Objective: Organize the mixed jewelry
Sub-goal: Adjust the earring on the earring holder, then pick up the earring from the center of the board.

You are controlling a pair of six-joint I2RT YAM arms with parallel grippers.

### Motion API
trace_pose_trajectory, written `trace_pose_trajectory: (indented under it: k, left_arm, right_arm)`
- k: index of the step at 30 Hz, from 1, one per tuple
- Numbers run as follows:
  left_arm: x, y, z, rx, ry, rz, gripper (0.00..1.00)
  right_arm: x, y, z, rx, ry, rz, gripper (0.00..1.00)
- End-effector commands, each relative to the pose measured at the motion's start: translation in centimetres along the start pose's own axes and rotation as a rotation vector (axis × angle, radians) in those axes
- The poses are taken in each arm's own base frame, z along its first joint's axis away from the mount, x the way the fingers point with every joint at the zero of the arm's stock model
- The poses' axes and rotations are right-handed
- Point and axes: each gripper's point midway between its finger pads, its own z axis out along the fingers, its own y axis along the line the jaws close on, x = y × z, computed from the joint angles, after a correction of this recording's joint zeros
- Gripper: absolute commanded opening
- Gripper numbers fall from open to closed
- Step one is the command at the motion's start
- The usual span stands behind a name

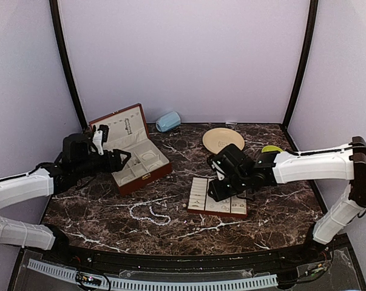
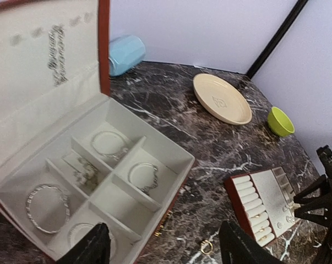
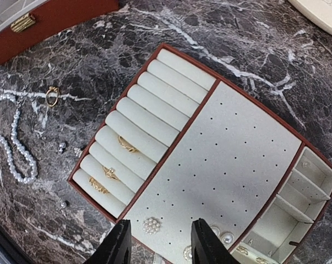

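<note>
**Loose items:** the pearl strand (image 3: 11,137) lies looped on the bench (image 3: 254,49), left of the tray (image 3: 243,159) and apart from it. A gold ring (image 3: 52,96) sits on the bench just past the strand's end. Tiny studs (image 3: 61,147) lie betw. strand and tray edge.

**Sorted items:** three rings sit in the tray's roll slots, and pearl earrings (image 3: 151,225) are on its pin field. Bracelets (image 2: 47,206) fill several box (image 2: 154,159) compartments.

**Step in hand (judged):** earring drop-off on the tray.
- Right fingers (image 3: 120,245) are apart w/ nothing betw. them, low over the tray's near edge beside an earring.
- Left fingers (image 2: 91,250) are wide apart and empty, above the box's front edge, w/ the gold ring on the bench below.
- Task approx. half done.

**Next move (judged):** fetch a loose piece.
- The ring is nearest the left fingers. It needs a low, narrow pinch off flat stone, then a roll slot.
- The strand will trail if lifted at one point, so it needs a roomy compartment. One at the box front looks free.
- The studs are v. small, so slip risk is high.

**Surroundings:** the plate (image 1: 223,139), green bowl (image 1: 271,148) and blue cup (image 1: 168,121), which lies on its side, are at the back, well apart from the work. The mark at the plate's centre cannot be made out.

**Obstructions:** the box front wall and tray rim crowd the loose pieces. Both arms reach toward the same gap, so clash risk.
</note>
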Motion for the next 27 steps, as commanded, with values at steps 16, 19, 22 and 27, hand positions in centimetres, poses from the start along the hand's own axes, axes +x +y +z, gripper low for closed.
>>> trace_pose_trajectory:
  k: [16,19,22,27]
  left_arm:
    - [-6.3,6.7,-4.0,-0.036,-0.021,-0.053,0.75]
    - [-6.0,6.9,-4.3,-0.049,-0.020,-0.047,0.75]
    - [-6.0,6.9,-4.5,-0.051,-0.026,-0.044,0.74]
    - [-6.1,6.8,-4.4,-0.045,-0.030,-0.044,0.75]
  right_arm:
    - [-2.5,10.1,4.7,-0.218,0.100,-0.271,0.41]
    - [-1.8,9.8,5.9,-0.195,0.136,-0.257,0.43]
    - [-1.2,9.5,6.6,-0.176,0.161,-0.251,0.44]
    - [-0.3,9.3,7.5,-0.174,0.192,-0.259,0.45]
